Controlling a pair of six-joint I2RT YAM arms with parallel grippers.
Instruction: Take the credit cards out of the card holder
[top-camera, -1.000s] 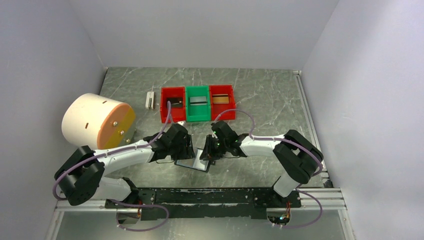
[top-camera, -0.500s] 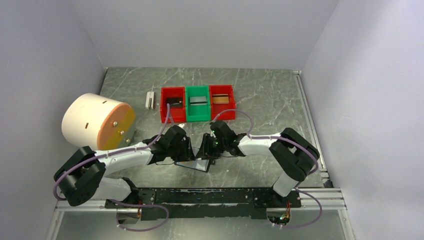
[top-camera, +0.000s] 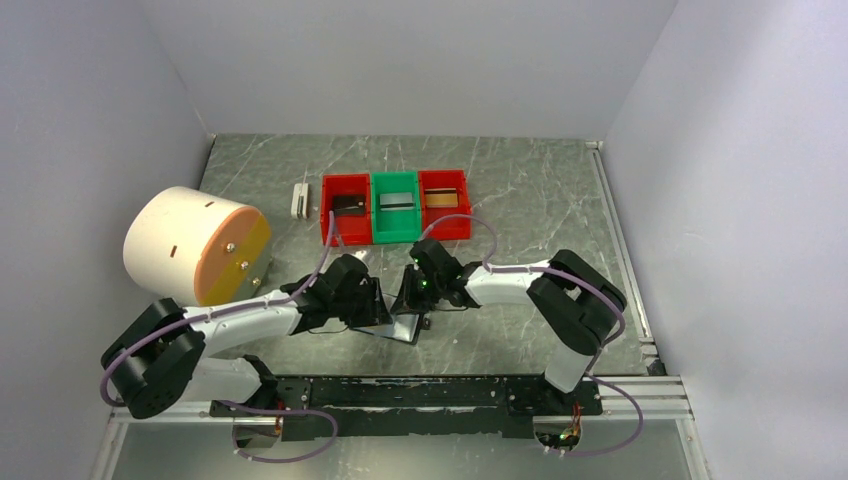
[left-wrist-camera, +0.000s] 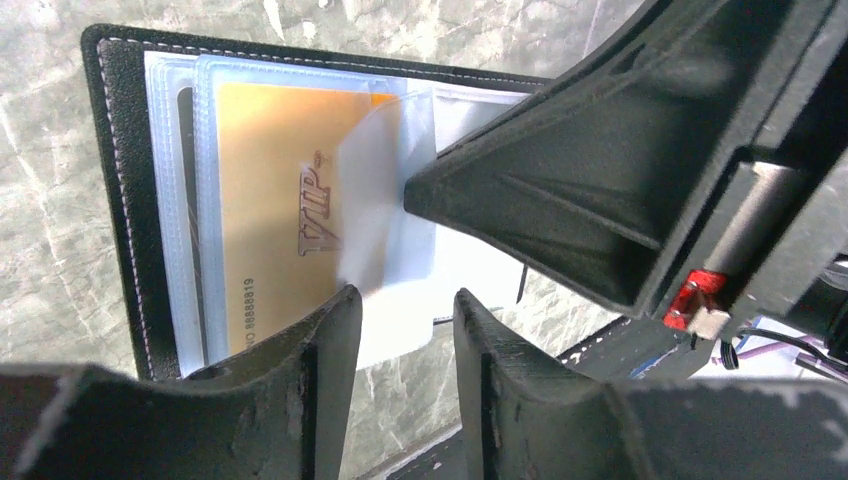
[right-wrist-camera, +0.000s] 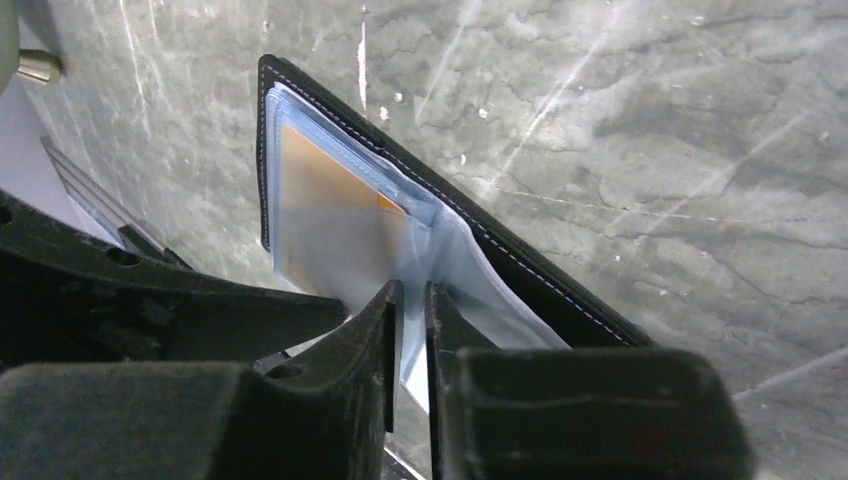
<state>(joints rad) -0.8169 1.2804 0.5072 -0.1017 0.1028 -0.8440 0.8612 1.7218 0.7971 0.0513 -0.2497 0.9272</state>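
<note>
Left wrist view: card holder (left-wrist-camera: 115, 200) lies open on the worktop (left-wrist-camera: 50, 300), with an orange VIP card (left-wrist-camera: 270, 200) inside a clear sleeve (left-wrist-camera: 385, 170). Left tool (left-wrist-camera: 400, 300) is slightly spread at the sleeve's near edge and holds nothing. Right tool (right-wrist-camera: 408, 295) is nearly pressed together, pinching the sleeve's lifted leaf beside the card.

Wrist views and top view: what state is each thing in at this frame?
Black leather-look bifold card holder: open, lying flat on the table.
Gold VIP card: inside its pocket, not pulled out.
Clear plastic sleeve: one leaf lifted off the card.
Right gripper: shut on the clear plastic sleeve.
Left gripper: open, at the sleeve's edge.
Three plastic bins, red, green, red: a card lying in each.
</note>
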